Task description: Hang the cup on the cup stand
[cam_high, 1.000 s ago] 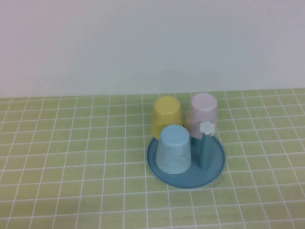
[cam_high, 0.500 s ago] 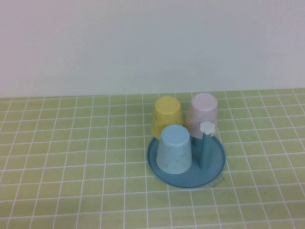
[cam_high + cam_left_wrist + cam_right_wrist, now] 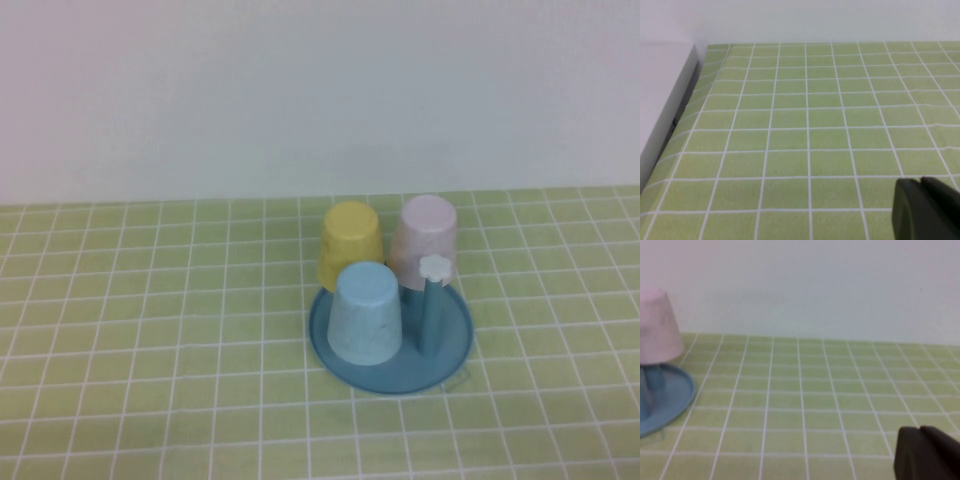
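Note:
In the high view the light blue cup [image 3: 366, 313] sits upside down on the front left of the round teal cup stand [image 3: 455, 345]. One bare blue post with a white flower knob [image 3: 435, 267] stands to its right. Neither arm shows in the high view. My left gripper [image 3: 919, 181] is shut and empty over bare green tiled cloth, far from the stand. My right gripper [image 3: 920, 430] is shut and empty, high over the cloth to the right of the stand's rim [image 3: 675, 400].
A yellow cup [image 3: 350, 244] and a pale pink cup [image 3: 426, 241] sit upside down on the stand's rear posts; the pink cup also shows in the right wrist view [image 3: 657, 327]. A white wall backs the table. A grey ledge [image 3: 665, 100] borders the cloth's left side.

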Robot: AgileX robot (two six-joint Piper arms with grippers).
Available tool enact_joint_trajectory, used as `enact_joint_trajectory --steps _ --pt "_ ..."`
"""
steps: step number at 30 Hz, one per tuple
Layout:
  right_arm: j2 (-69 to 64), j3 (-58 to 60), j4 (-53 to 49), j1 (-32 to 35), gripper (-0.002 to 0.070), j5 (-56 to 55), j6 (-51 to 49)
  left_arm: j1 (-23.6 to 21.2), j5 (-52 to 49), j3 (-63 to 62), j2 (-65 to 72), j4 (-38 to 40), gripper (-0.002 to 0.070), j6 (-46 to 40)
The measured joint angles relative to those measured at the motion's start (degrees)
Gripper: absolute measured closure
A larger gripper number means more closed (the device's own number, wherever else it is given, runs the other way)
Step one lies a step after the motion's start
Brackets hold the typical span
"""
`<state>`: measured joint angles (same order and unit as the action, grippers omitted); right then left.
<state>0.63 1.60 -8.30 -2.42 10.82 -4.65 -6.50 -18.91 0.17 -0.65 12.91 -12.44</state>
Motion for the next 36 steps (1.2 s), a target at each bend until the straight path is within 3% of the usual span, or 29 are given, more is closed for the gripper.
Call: enact_joint_trajectory --steps 4,9,36 --pt "0.0 0.0 10.42 0.21 0.0674 6.4 10.9 0.0 0.0 0.0 0.0 0.0 0.0676 0.0" --pt "0.0 -0.11 14.85 0.18 0.0674 9.43 14.27 0.0 0.0 0.0 0.0 0.0 0.0676 0.0" --pt "0.0 -0.32 6.87 3.89 0.0675 9.97 14.61 0.0 0.07 0.0 0.0 0.0 0.0676 0.0"
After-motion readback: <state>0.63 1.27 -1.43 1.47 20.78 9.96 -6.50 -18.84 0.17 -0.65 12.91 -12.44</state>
